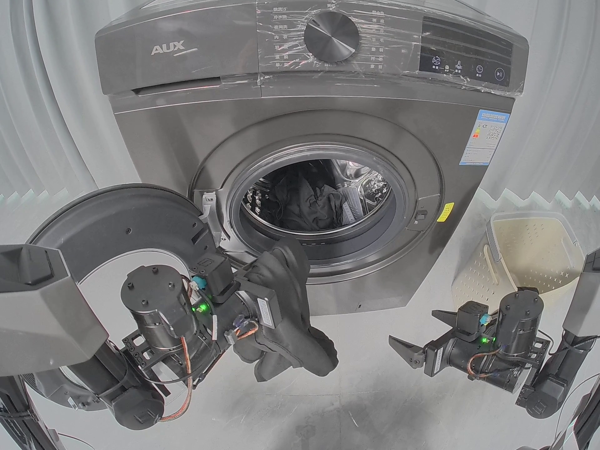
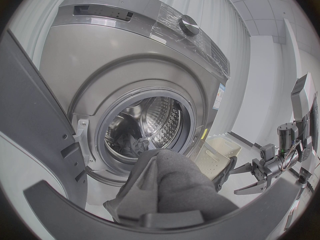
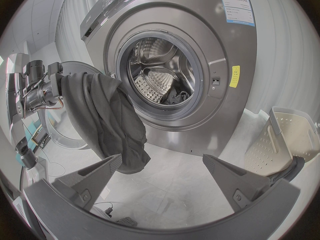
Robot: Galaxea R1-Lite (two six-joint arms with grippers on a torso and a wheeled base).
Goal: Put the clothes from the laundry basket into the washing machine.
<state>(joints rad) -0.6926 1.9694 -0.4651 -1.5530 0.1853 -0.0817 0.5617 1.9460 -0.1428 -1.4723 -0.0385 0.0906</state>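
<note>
So a dark garment (image 1: 294, 332) is pinched in the left gripper (image 1: 265, 304) just in front of the washing machine (image 1: 187, 132), below its open port, cloth draped down over the claw. More dark clothes (image 1: 306, 204) are seen lying inside the machine's drum. The right gripper (image 1: 415, 327) is held spread wide, nothing in it, low off the machine's right front corner, near the laundry basket (image 1: 537, 251) parked beside the machine.

Staged test room, lab-like: a washer (image 1: 187, 126) with plastic film (image 1: 375, 39) over its panel (image 1: 465, 54) stands on a pale floor (image 1: 387, 407) before white floor-length curtains (image 1: 44, 95), under a tiled office ceiling (image 2: 266, 17)
</note>
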